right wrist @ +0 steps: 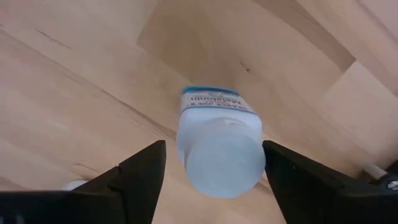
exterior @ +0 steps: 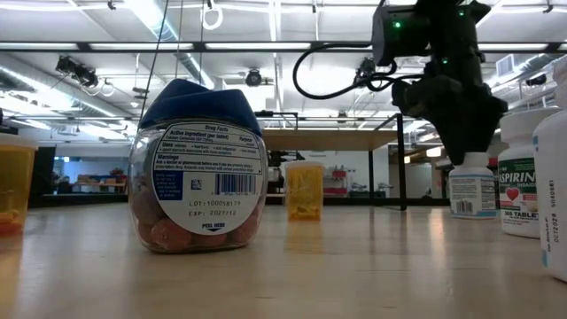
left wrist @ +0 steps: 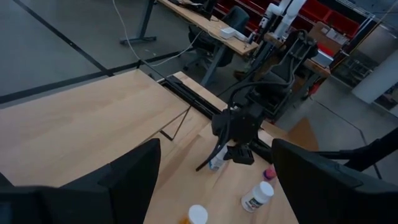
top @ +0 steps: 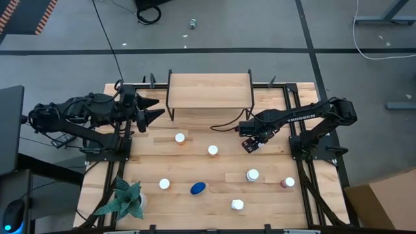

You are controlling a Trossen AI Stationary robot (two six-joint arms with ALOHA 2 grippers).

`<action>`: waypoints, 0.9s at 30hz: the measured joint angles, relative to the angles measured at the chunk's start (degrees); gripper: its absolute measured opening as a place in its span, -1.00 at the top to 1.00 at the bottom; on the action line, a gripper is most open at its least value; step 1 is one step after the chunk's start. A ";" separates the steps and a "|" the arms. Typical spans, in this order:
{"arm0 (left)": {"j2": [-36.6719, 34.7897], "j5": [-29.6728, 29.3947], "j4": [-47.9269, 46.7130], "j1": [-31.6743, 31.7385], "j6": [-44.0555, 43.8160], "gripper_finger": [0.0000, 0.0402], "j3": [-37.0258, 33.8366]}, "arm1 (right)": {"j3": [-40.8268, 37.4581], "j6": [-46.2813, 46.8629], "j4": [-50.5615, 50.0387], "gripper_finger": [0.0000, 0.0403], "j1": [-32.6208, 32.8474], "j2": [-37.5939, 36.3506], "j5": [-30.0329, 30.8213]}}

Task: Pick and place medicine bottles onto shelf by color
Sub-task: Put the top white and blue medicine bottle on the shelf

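A: Why are the right gripper fingers spread?
B: To straddle the white bottle standing between them on the tabletop.
A: The left gripper?
B: Spread too, waiting beside the shelf.

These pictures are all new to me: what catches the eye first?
The right gripper hangs open over a white bottle standing right of the table's middle. A blue-lidded bottle looms large in the low view, near the table's front edge. Behind them the shelf stands bare, and the left gripper waits beside it.
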 joint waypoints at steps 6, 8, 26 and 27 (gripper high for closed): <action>0.00 0.00 -0.79 0.00 0.00 -0.55 0.00 | 0.00 -0.06 0.64 -0.13 0.00 0.00 -0.61; 0.00 0.00 -0.79 0.00 0.02 -0.55 0.00 | 0.00 -0.06 0.65 0.00 0.02 0.00 -1.11; 0.00 0.00 -1.02 0.00 0.11 -0.55 0.00 | 0.46 0.14 -0.18 0.08 0.02 0.02 -5.46; 0.00 0.00 -1.14 0.00 0.11 -0.54 0.00 | 1.24 0.00 -1.05 0.08 0.06 0.07 -5.81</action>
